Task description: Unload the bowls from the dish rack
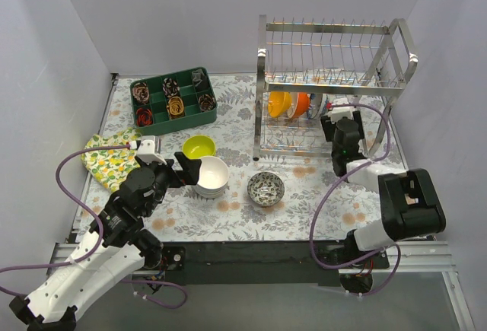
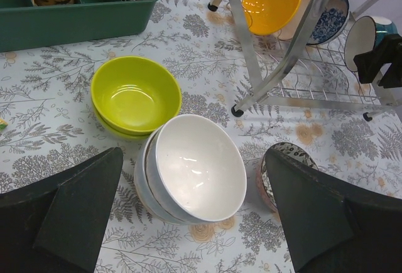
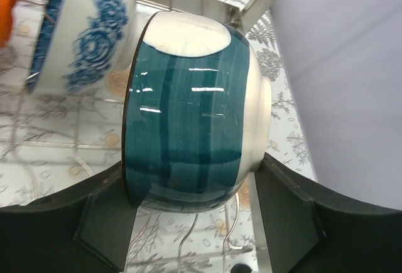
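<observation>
Right wrist: one teal bowl (image 3: 188, 122) between jaws.

**Lighting and image quality.** Illumination was bright, even and diffuse. The lime-green bowl (image 2: 135, 91) cast only a faint, soft-edged shadow on the table (image 1: 228, 224). Specular glare streaked the chrome bars of the dish rack (image 1: 335, 42). Small highlights sat inside the white bowl (image 2: 198, 166) and in bands across the teal bowl (image 3: 188, 116). The fingers (image 2: 69, 216) of the left gripper (image 2: 191, 216) and the fingers (image 3: 56, 235) of the right gripper (image 3: 188, 210) rendered as near-black, almost featureless masses. In the right wrist view an orange shape (image 3: 6, 3) at upper left was blurred, and the blue-patterned bowl (image 3: 81, 34) was slightly soft. The rack legs leaned strongly in the left wrist view, a wide-angle distortion.
</observation>
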Robot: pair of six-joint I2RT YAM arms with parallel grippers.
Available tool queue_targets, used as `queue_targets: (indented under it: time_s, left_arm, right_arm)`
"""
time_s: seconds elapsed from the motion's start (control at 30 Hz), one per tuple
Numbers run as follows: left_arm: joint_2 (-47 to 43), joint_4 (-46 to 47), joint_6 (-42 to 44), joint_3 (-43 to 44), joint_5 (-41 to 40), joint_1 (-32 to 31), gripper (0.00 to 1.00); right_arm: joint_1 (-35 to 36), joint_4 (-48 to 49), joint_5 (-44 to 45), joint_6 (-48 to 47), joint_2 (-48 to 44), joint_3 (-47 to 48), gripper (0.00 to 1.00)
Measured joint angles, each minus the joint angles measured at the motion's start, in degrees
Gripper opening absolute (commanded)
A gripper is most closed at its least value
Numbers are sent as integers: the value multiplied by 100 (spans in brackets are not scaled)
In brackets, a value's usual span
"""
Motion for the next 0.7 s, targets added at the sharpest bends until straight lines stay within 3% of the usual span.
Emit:
queue_targets:
  time_s: [0.37,0.7]
  left_arm:
    - [0,2,0,-2,66,37,98]
    - [262,68,13,-15,223,37,98]
  right_arm:
    - [297,-826,-1005,737,-1814,-835,15]
    - [315,-1646,-2273,1989,-3543,-1423,15]
